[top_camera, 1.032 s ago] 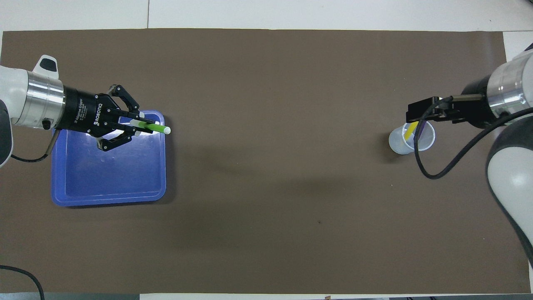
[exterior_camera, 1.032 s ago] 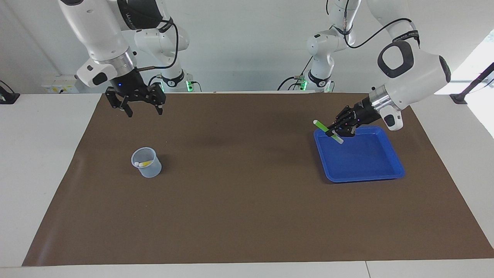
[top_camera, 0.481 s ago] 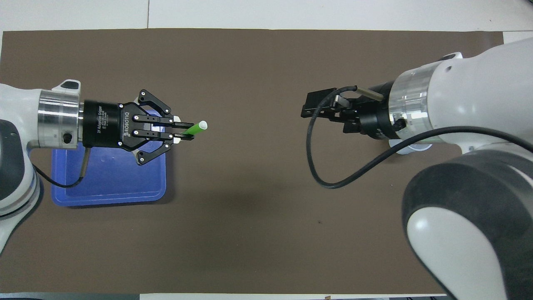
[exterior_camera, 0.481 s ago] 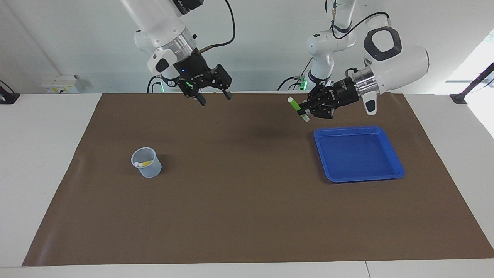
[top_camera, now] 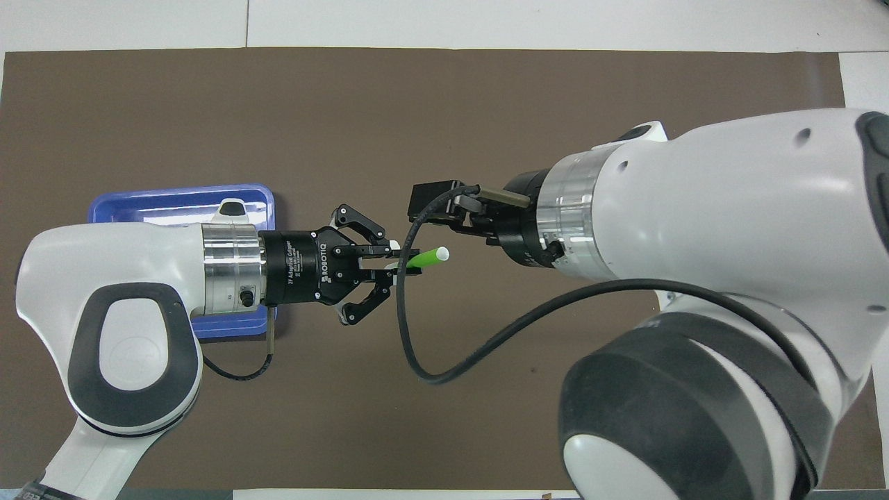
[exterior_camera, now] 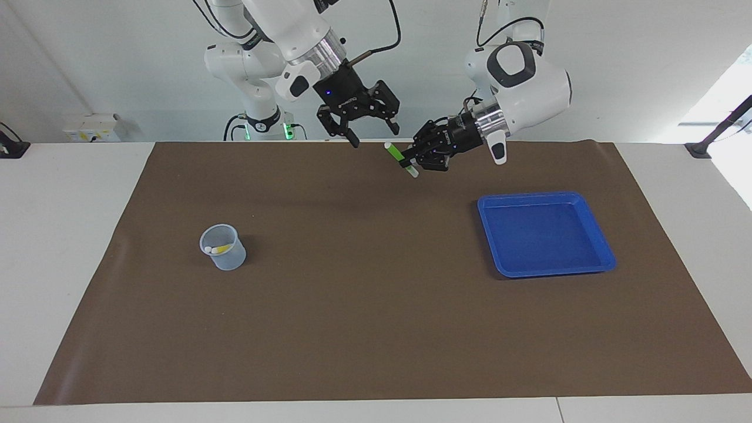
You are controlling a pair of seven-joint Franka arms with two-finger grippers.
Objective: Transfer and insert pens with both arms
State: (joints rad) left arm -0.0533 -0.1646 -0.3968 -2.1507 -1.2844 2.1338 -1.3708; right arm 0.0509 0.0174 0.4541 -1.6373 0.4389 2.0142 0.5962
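Note:
My left gripper is shut on a green pen and holds it tilted in the air over the middle of the brown mat, its pale cap end pointing at the right gripper. My right gripper hangs open just beside that cap end, a little higher, with nothing in it. From overhead the left gripper and the right gripper nearly meet. A yellow pen lies in the clear cup toward the right arm's end; the overhead view hides the cup under the right arm.
An empty blue tray sits toward the left arm's end, partly covered by the left arm from overhead. The brown mat covers most of the white table. The bases of my two white arms stand at the robots' edge.
The left gripper carried the green pen up from over the tray toward the middle. The right gripper swung from near the cup to meet it and stayed open.

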